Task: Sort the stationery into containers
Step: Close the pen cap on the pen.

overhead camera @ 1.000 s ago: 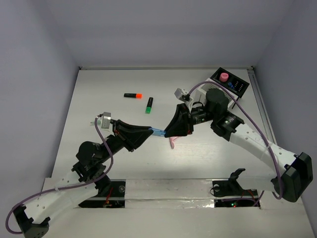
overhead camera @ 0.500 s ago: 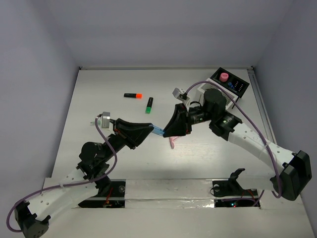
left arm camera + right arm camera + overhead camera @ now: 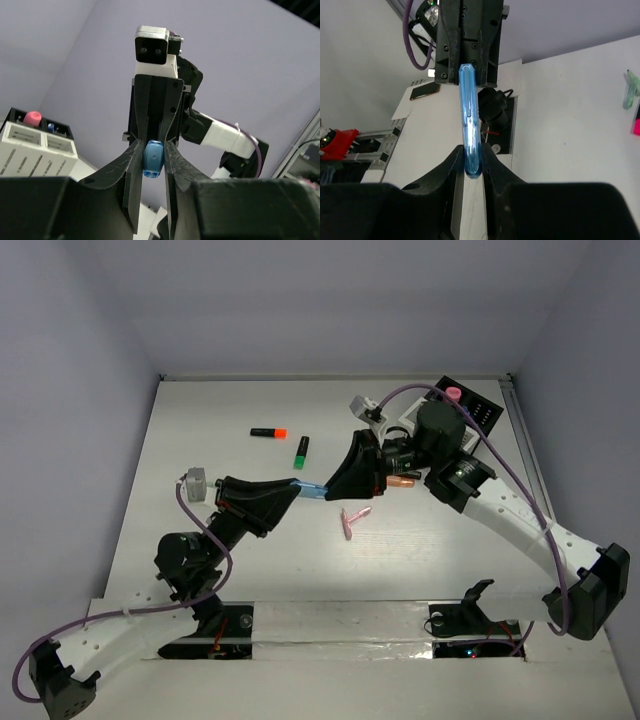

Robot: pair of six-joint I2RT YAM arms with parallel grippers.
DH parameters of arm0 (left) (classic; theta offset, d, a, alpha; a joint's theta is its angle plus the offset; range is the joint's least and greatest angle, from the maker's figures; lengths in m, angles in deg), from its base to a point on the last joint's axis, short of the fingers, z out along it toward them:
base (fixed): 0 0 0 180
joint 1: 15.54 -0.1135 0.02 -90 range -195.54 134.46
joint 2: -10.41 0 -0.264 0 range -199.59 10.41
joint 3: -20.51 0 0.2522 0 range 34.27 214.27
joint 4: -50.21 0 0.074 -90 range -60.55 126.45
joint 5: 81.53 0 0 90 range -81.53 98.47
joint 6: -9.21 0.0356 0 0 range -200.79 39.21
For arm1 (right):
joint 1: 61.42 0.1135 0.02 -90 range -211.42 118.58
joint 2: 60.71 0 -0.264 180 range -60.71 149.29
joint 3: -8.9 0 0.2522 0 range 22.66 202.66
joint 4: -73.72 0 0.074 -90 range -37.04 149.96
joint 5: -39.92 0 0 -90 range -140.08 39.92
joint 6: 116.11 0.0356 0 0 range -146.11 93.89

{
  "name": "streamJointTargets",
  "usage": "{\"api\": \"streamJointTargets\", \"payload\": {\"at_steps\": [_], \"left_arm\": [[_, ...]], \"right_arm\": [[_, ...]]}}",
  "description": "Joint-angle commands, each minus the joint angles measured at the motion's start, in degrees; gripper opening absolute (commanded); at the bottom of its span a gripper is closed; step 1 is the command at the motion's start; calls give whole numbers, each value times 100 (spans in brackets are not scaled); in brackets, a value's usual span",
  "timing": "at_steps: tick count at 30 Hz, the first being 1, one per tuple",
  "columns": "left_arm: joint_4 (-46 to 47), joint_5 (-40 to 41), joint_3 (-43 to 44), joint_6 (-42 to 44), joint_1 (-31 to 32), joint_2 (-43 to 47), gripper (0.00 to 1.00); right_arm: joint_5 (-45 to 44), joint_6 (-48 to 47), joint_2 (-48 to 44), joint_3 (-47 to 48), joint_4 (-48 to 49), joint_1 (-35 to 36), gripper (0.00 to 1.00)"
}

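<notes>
Lying on the table (image 3: 190,440) toward the left is an orange-capped highlighter (image 3: 268,432), with a green-capped highlighter (image 3: 300,452) just beside it. Closer to the arms' bases, the left gripper (image 3: 296,489) is clamped on one end of a blue pen (image 3: 311,490), which is held up off the surface. The right gripper (image 3: 328,489) faces it and pinches the pen's other end. A pink T-shaped piece (image 3: 352,518) lies on the table below. At the far right stand the white slatted box (image 3: 35,150) and the black box (image 3: 485,412), with a pink-capped item (image 3: 453,392) poking out of the black one.
</notes>
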Motion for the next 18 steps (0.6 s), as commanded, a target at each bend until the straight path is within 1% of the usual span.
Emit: {"api": "streamJointTargets", "payload": {"at_steps": [1,6,13,14,15,17,18], "left_arm": [[-774,-1078,-344,-196,451,-513,0],[-879,-823,-248,-55,688,-601,0],[-1599,-454,-46,234,688,-268,1],[-1800,-392,24,270,688,-119,18],[-1881,-279,51,348,688,-39,28],[-2196,-146,156,419,688,207,42],[-2302,2,192,454,688,268,46]], "right_arm": [[-1198,26,212,858,727,104,0],[-1233,263,467,1168,754,104,0],[-1681,-26,178,755,500,104,0],[-1733,-114,90,702,447,104,0],[-1847,-149,46,589,359,104,0],[-1936,-202,-59,491,314,52,0],[-1971,-220,-77,456,271,51,0]]}}
